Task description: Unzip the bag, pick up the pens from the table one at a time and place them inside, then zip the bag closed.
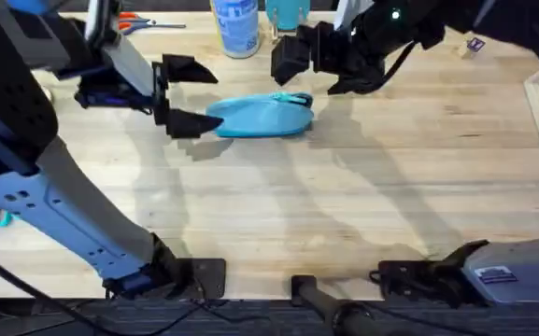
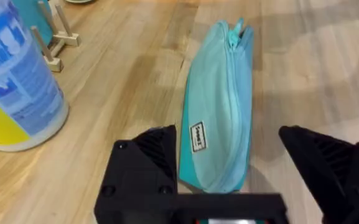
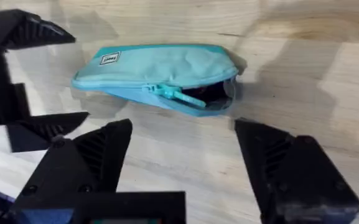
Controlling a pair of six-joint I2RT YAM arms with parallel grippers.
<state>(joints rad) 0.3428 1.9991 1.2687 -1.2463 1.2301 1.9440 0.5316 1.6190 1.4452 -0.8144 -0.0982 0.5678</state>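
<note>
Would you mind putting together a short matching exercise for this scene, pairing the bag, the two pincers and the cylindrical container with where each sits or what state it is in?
Things:
1. bag
2. left pincer
3. right pincer
4. blue-and-white container

Descriptions:
A. open, at the bag's closed end with the label
B. standing upright behind the bag, at the table's far side
C. lying flat, zipper partly open at one end
D. open, above the bag's end with the zipper pull

Pairs: 1-C, 2-A, 3-D, 4-B
</note>
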